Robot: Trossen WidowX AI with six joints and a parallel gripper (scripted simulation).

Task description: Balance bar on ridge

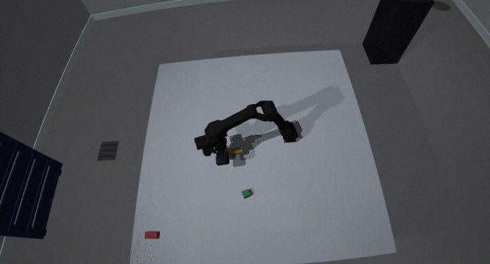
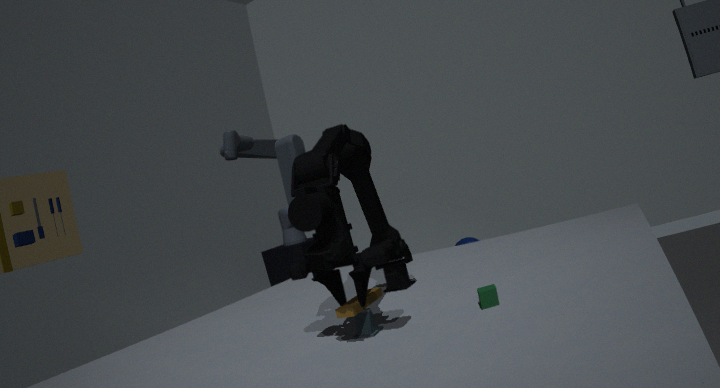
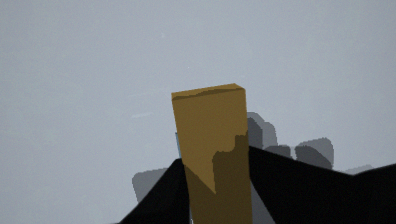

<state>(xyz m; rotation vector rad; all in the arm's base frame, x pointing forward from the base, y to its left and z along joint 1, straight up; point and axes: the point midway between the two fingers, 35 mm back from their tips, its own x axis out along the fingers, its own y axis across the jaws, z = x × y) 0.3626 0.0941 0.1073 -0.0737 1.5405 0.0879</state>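
Observation:
The orange-yellow bar is held across my gripper, which is shut on it with one finger on each long side. The bar is off the table, above the small grey-blue ridge. In the exterior view the bar's underside is very close to the ridge's top; whether they touch cannot be told. In the wrist view the bar hides nearly all of the ridge, with only a thin sliver at its left edge. In the top view the arm covers the fingers and part of the bar.
A green cube stands on the white table, off to one side of the ridge. A red block lies near the table's corner in the top view. The arm's base stands on the table.

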